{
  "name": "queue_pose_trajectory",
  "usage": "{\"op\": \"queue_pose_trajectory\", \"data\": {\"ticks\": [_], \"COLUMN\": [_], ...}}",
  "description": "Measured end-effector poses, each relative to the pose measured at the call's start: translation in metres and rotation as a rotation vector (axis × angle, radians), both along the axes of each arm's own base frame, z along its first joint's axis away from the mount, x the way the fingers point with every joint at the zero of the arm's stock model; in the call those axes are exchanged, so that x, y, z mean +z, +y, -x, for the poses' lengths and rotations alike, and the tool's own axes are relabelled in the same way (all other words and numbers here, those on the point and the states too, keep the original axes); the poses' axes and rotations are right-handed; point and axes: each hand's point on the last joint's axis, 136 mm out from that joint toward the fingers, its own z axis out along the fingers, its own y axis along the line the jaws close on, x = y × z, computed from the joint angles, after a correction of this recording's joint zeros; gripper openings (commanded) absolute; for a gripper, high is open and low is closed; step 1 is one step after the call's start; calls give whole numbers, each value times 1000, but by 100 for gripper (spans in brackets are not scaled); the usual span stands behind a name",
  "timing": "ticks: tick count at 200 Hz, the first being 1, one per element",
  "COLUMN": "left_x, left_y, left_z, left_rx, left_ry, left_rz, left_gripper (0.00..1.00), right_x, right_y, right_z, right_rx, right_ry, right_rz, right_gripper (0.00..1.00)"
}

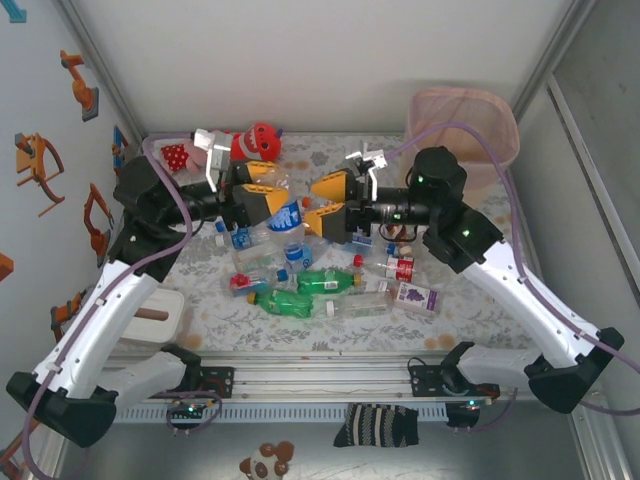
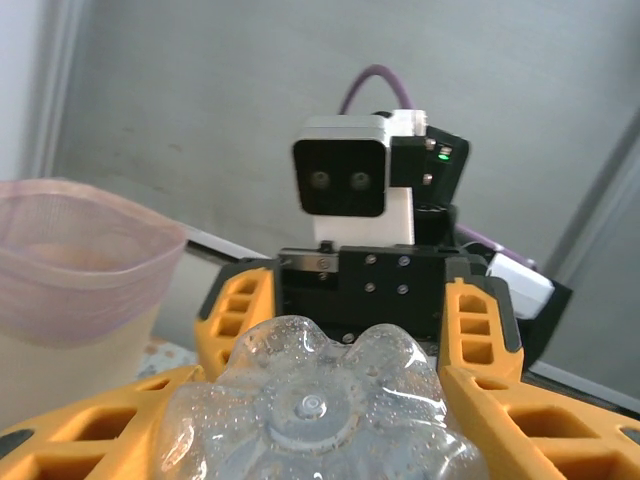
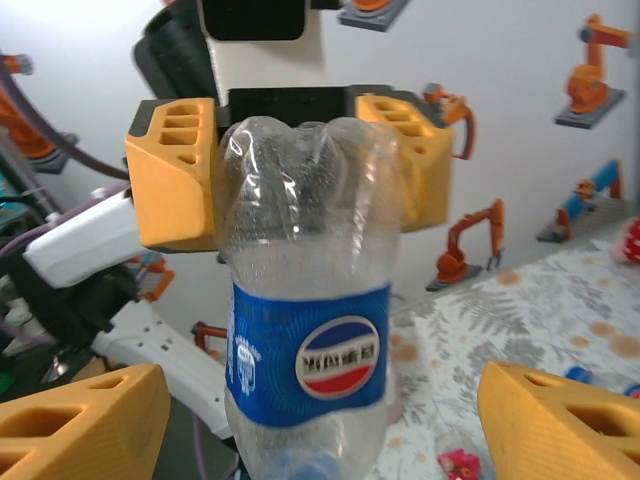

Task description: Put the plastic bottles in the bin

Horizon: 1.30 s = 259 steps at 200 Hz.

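Plastic bottles (image 1: 300, 285) mostly lie on the table (image 1: 220, 320), so treat the task as barely started. Your left gripper (image 1: 278, 197) clamps a blue-labelled bottle (image 3: 305, 330); the right gripper (image 1: 322, 203) gapes wide, facing it.

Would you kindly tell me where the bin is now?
In the top view, the bin stands at the far right corner of the table, just behind the right arm, beyond the scattered plastic bottles.

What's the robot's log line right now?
left fingers: gripping blue-label bottle | right fingers: open facing it | bin: bottle not inside
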Motion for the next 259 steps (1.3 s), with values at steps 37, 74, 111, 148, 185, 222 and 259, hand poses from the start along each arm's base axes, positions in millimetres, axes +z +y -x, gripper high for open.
{"op": "queue_pose_trajectory", "data": {"ticks": [37,74,111,148,185,222,259], "left_x": [7,6,0,-4,-4,-4,1], "left_y": [-11,-16,-17,-18,-17,-14,0], "left_z": [11,8,1,0,0,-3,-6], "left_rx": [-47,-33,9,20,25,69,180], "left_ry": [-56,-82,-83,-82,-84,-96,-123], "left_rz": [-1,-12,-34,-47,-50,-55,-64], "left_gripper": [55,55,55,56,61,74,80], "right_x": [-3,-12,-19,-22,-21,-21,-17], "right_y": [16,28,33,35,35,35,31], "right_z": [12,14,8,3,4,4,-3], "right_rx": [73,95,83,66,69,69,10], "right_ry": [-9,10,20,24,22,21,-1], "right_rz": [-6,11,24,30,29,28,50], "right_gripper": [81,73,64,55,50,49,50]}}
